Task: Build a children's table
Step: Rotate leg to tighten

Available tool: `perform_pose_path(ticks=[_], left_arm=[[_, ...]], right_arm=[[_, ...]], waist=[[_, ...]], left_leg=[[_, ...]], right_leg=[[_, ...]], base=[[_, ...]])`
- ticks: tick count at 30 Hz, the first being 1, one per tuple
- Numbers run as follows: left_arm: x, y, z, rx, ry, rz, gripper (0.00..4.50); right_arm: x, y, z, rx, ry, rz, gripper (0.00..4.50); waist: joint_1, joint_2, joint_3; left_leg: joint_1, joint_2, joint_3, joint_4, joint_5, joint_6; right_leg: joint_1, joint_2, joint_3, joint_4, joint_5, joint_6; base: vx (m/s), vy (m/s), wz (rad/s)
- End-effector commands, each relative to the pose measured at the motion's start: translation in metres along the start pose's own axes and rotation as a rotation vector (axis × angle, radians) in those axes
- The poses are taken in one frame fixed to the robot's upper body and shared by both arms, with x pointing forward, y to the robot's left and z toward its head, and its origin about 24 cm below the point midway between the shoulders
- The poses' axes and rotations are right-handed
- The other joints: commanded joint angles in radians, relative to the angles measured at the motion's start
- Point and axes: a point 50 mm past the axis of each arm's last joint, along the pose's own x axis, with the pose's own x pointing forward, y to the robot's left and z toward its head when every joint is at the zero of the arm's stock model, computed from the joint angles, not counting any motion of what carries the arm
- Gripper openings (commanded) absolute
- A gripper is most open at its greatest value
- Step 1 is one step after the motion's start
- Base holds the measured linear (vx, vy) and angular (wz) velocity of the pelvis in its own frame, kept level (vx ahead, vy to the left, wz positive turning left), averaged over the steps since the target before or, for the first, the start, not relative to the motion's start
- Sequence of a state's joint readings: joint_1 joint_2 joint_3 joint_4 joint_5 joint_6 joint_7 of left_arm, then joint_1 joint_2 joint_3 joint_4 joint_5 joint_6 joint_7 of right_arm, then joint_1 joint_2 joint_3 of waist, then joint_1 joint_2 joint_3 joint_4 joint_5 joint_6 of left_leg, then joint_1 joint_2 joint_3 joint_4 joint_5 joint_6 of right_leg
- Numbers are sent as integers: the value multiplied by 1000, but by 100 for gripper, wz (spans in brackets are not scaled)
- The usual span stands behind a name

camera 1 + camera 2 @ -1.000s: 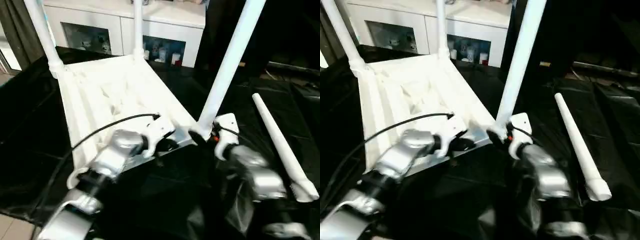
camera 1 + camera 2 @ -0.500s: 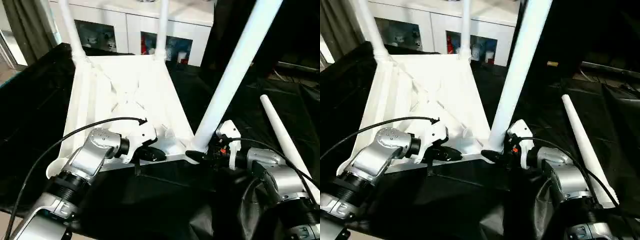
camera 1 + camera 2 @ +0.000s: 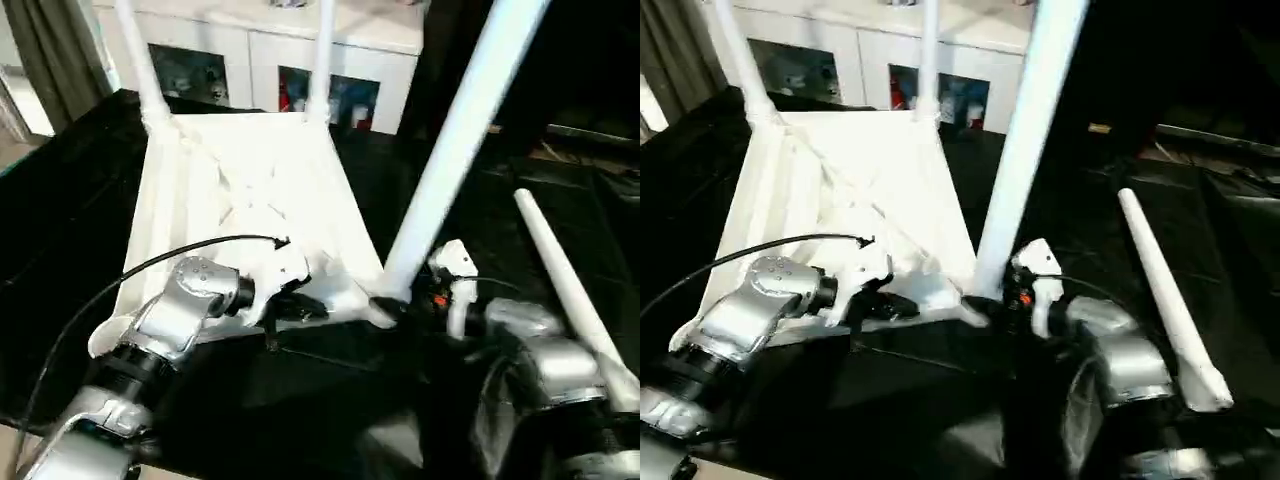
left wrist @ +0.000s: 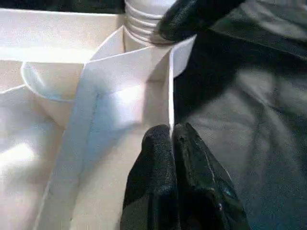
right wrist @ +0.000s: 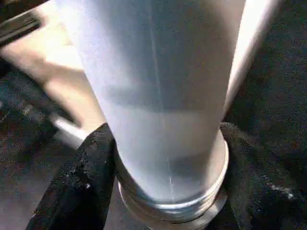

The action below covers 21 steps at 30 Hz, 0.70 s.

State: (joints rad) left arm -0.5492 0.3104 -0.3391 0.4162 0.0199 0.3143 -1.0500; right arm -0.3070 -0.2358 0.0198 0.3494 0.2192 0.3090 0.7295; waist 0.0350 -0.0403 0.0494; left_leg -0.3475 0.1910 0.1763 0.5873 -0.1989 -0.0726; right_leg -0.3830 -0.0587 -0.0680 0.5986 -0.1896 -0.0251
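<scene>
Right gripper (image 5: 165, 191) clamped around the base of a leg (image 3: 455, 140), one black finger (image 5: 79, 182) on each side, just above the threaded end. That leg stands tilted at the near right corner of the tabletop (image 3: 250, 190); thread looks partly seated in the corner socket, hard to tell how far.

Left gripper (image 4: 172, 143) pinched shut on the thin near edge wall of the tabletop, close to that same corner; the other gripper's black fingertip shows at the thread beyond it.

Tabletop lies underside up on the black-draped work table (image 3: 60, 200), X ribs showing. Two more legs (image 3: 322, 60) stand upright in the far corners. Fourth leg (image 3: 570, 290) lies loose on the drape to the right, well apart from the tabletop.

White cabinet (image 3: 250, 50) behind.
</scene>
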Motion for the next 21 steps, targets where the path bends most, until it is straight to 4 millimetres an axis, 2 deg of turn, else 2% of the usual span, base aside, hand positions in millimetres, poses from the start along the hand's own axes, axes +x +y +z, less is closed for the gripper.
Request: perform_pose_path(ticks=[1, 3, 4, 6, 8, 9, 10, 12, 14, 15, 17, 18, 19, 21], left_arm=[[22, -4, 4, -26, 22, 52, 0], [37, -5, 13, -56, 11, 100, 0], [37, -6, 13, -57, 11, 102, 0], [54, -12, 23, -83, -1, 118, 0], [65, -20, 32, -77, -18, 98, 0], [67, -22, 34, -70, -23, 90, 0], [68, -23, 35, -62, -25, 81, 0], [66, -22, 34, -52, -23, 80, 0], [63, -20, 31, -50, -17, 87, 0], [60, -18, 28, -48, -13, 88, 0], [57, -17, 25, -50, -8, 94, 0], [54, -16, 24, -43, -9, 86, 0], [52, -16, 23, -37, -10, 81, 0], [43, -13, 17, -27, -5, 62, 0]], right_arm=[[11, 1, -15, 81, 44, -165, 274], [21, 2, -20, 150, 38, -293, 274], [21, 2, -20, 152, 38, -297, 273], [34, 9, -21, 185, 35, -382, 273], [44, 17, -18, 176, 24, -395, 273], [47, 21, -16, 166, 17, -383, 308], [50, 25, -14, 144, 5, -350, 308], [51, 28, -11, 111, -7, -320, 345], [50, 28, -10, 92, -13, -303, 353], [48, 27, -8, 74, -18, -290, 376], [46, 25, -6, 54, -27, -268, 376], [44, 24, -4, 52, -31, -241, 376], [43, 23, -3, 53, -34, -223, 376], [32, 18, 1, 10, -29, -125, 376]], waist=[[-4, 8, -44], [-7, 9, -44], [-7, 8, -44], [-9, 12, -43], [-10, 13, -44], [-10, 12, -45], [-9, 14, -46], [-9, 14, -48], [-7, 12, -50], [-7, 13, -50], [-7, 14, -51], [-7, 12, -51], [-8, 13, -50], [-6, 11, -51]], left_leg=[[12, 45, -18, -77, -271, -14], [11, 45, -22, -79, -289, -22], [12, 44, -22, -79, -294, -21], [12, 44, -22, -80, -305, -20], [13, 42, -24, -80, -316, -22], [9, 41, -25, -81, -314, -16], [9, 41, -24, -81, -314, -14], [7, 41, -23, -81, -305, -5], [4, 41, -21, -81, -280, 1], [1, 43, -20, -81, -263, 8], [1, 44, -19, -81, -257, 12], [1, 44, -19, -81, -253, 14], [-3, 44, -20, -82, -251, 20], [-5, 44, -19, -80, -237, 31]], right_leg=[[25, -89, 53, -95, -422, -161], [23, -92, 53, -99, -458, -140], [23, -91, 52, -102, -468, -134], [20, -90, 52, -108, -475, -121], [18, -89, 50, -110, -482, -113], [21, -89, 50, -109, -470, -108], [21, -89, 51, -109, -461, -107], [22, -88, 52, -106, -428, -112], [25, -87, 54, -102, -386, -124], [28, -88, 55, -97, -353, -136], [29, -87, 55, -94, -328, -146], [30, -86, 54, -92, -320, -150], [33, -87, 54, -91, -316, -154], [38, -89, 55, -91, -311, -156]], base=[[0, 0, 0], [0, 0, 0], [0, 0, 0], [0, 0, 0], [0, 0, 0], [0, 0, 0], [0, 0, 0], [0, 0, 0], [0, 0, 0], [0, 0, 0], [0, 0, 0], [0, 0, 0], [0, 0, 0], [0, 0, 0]])
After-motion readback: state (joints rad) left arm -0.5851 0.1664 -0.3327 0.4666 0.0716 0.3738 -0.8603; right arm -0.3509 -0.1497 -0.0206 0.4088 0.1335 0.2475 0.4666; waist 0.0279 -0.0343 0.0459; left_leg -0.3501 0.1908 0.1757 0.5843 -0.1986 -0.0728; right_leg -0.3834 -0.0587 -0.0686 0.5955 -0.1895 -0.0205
